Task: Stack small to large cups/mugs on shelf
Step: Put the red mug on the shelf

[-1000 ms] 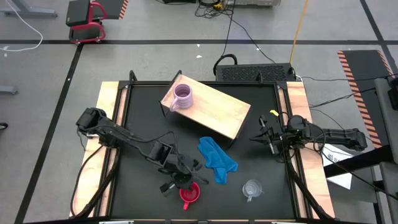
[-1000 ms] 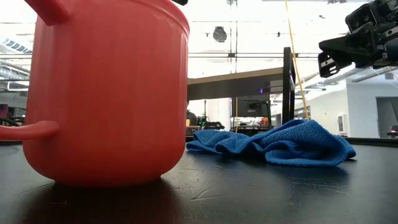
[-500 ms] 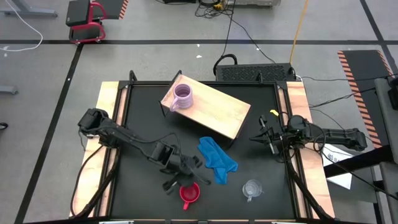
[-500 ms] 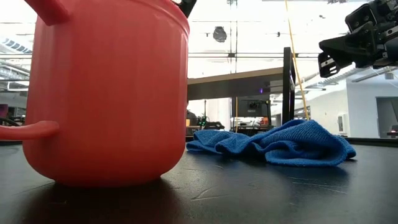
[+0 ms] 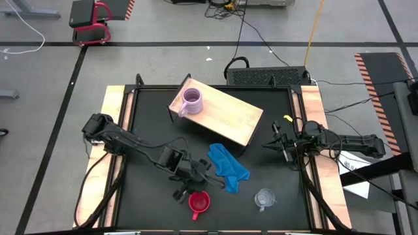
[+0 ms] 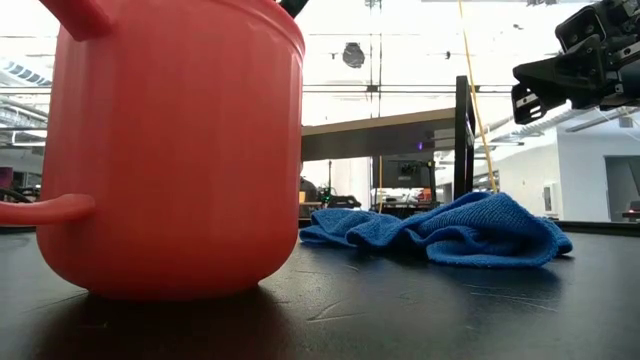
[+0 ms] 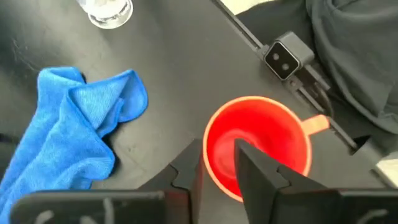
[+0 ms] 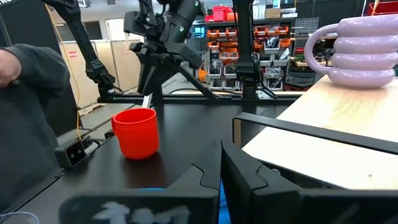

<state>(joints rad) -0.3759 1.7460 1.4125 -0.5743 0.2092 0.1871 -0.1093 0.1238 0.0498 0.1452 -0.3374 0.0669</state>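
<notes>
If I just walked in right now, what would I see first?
The bright red mug at the near edge of the black table, with the left claw hovering right over it. Next, the crumpled blue cloth in the middle of the table. Then the lilac mug standing alone on the wooden shelf at the back.

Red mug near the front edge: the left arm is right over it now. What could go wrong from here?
1. The left tool hangs over the red mug with one finger above its opening; a skewed descent could knock the rim and tip it.
2. The blue cloth lies between the mug and the shelf, so a low carry could snag it.
3. The lilac mug sits near one end of the shelf; a careless placement could bump it.
</notes>
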